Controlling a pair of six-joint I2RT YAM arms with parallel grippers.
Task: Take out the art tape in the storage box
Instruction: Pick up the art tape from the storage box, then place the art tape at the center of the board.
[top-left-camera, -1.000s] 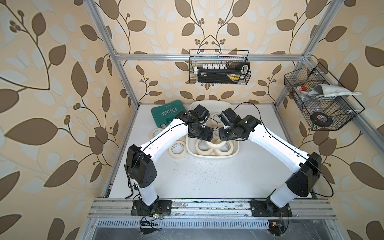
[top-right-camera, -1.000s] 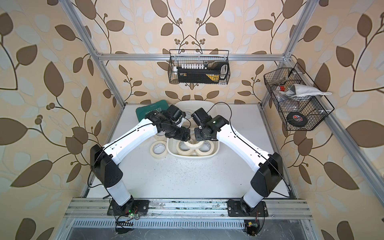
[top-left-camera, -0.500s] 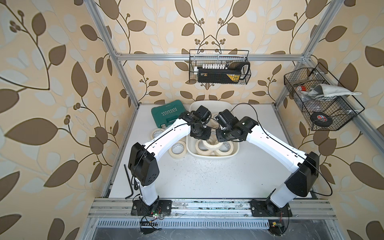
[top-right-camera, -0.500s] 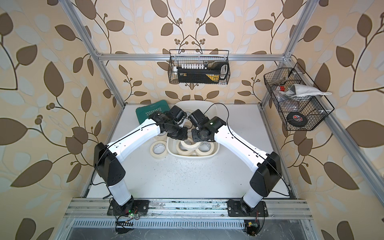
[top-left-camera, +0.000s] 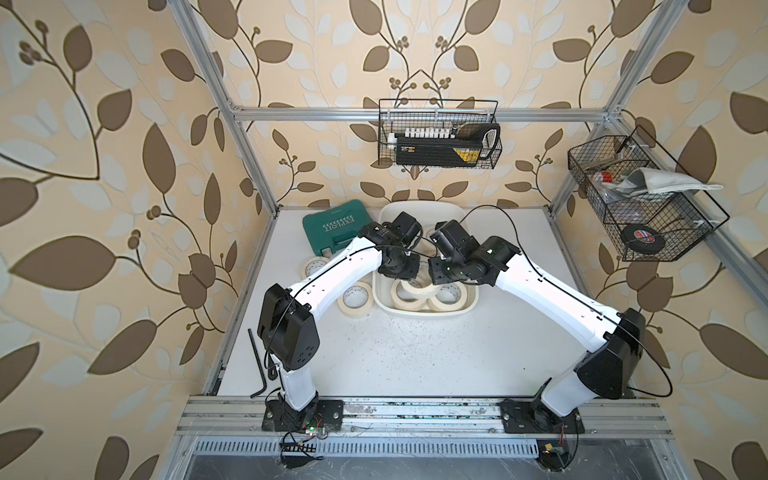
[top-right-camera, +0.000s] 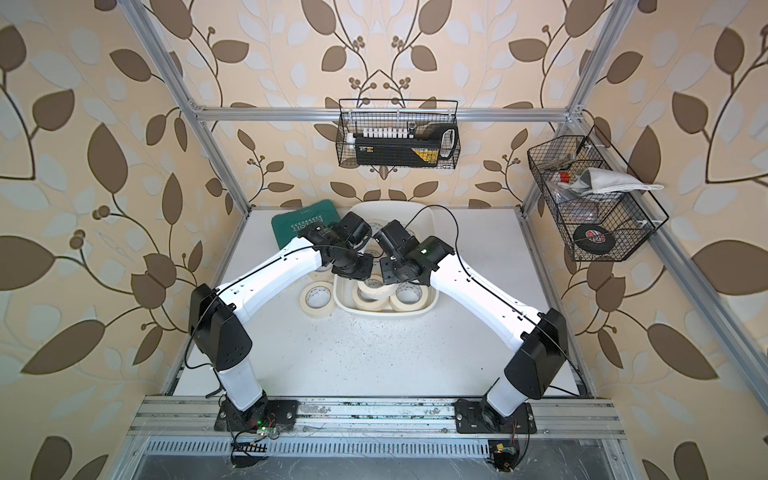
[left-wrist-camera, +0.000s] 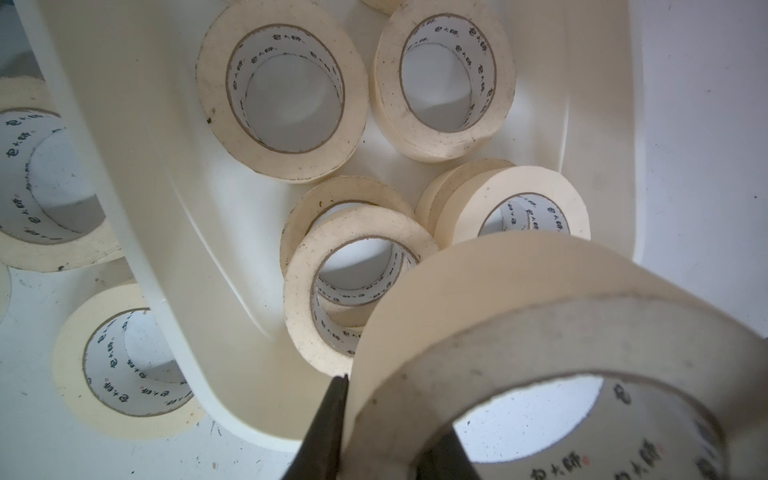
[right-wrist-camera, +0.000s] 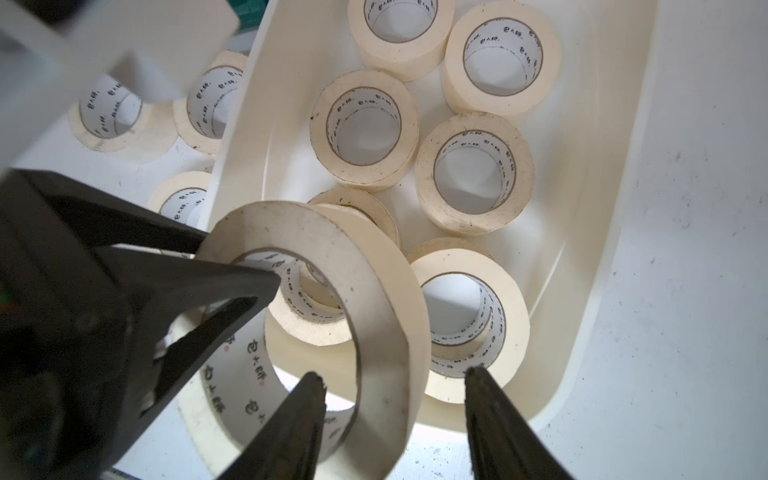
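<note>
left hand (left-wrist-camera: 388, 440) grips art tape (left-wrist-camera: 540, 282) over storage box (left-wrist-camera: 166, 208); right hand (right-wrist-camera: 390, 390) spread

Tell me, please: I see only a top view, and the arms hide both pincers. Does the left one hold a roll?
Observer: Yes, the left pincer is shut on a roll's wall, one finger inside its core.
Operator: And the other one?
Observer: The right pincer is open; its fingers straddle that wall without touching.
Operator: How many rolls are out?
Observer: Three loose rolls lie beside the box; the left arm hides one from you.
</note>
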